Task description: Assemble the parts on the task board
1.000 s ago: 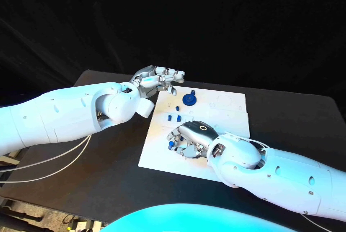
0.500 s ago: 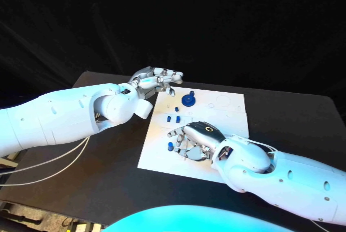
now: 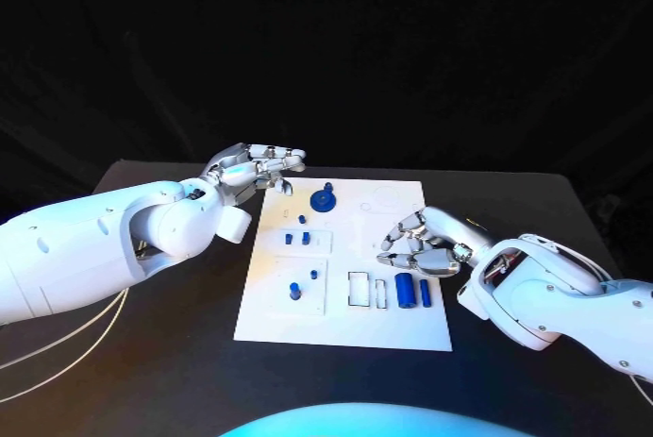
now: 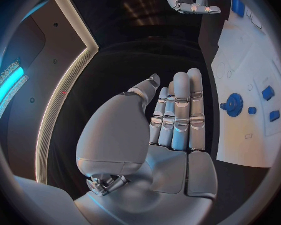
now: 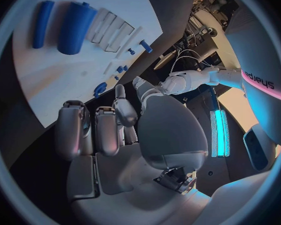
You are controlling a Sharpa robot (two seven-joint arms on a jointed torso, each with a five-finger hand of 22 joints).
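Hands first: the left hand (image 3: 255,165) is over the far left corner of the white board (image 3: 381,324), and its fingers (image 4: 181,110) are straight, side by side, and hold nothing. The right hand (image 3: 425,246) is over the right edge of the board. Its fingers (image 5: 84,130) are curled in, and nothing is in them.

The board lies flat in the middle of the black table (image 3: 163,295). A round blue wheel (image 3: 323,200) sits near the far edge of the board, close to the left hand. Two small blue pegs (image 3: 297,238) stand side by side on the left part of the board. One more small blue peg (image 3: 294,290) stands nearer the robot on the left side. A thick blue tube (image 3: 404,289) and a thin blue stick (image 3: 426,294) lie next to each other on the right part, just by the right hand.
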